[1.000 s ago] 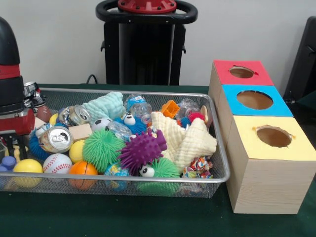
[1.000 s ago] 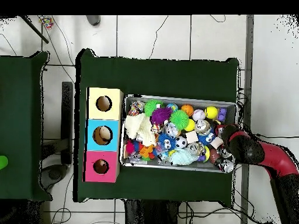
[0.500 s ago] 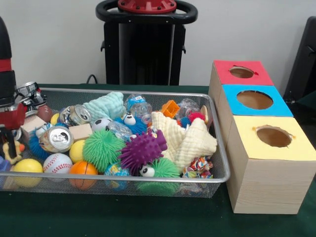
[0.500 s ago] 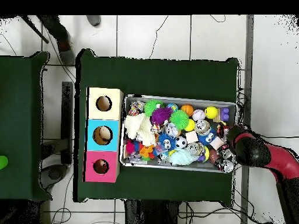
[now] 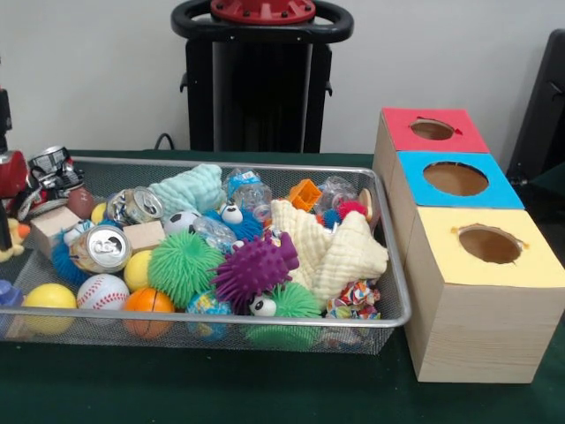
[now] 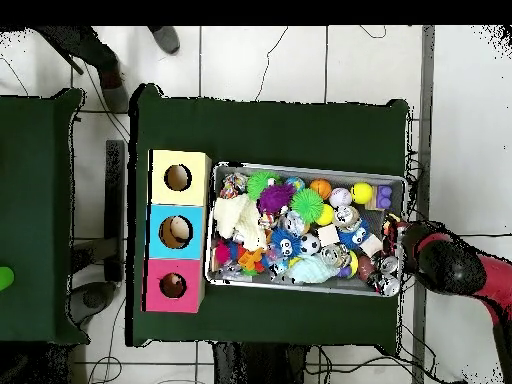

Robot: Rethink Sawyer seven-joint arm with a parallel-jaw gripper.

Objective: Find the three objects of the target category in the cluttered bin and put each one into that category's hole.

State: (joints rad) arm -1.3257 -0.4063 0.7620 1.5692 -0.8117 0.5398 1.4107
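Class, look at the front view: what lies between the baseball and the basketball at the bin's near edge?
Nothing: in the front view the baseball and the orange basketball sit side by side, apparently touching.

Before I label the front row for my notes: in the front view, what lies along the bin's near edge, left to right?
Yellow ball → baseball → orange basketball → small multicoloured ball → green spiky ball → multicoloured rope toy.

One camera sits low and close across the table, facing the bin (image 5: pixel 388 256) and boxes (image 5: pixel 481 291). The other hangs high above, looking straight down (turned half round). Both share bin, boxes and green table (image 6: pixel 270 125).
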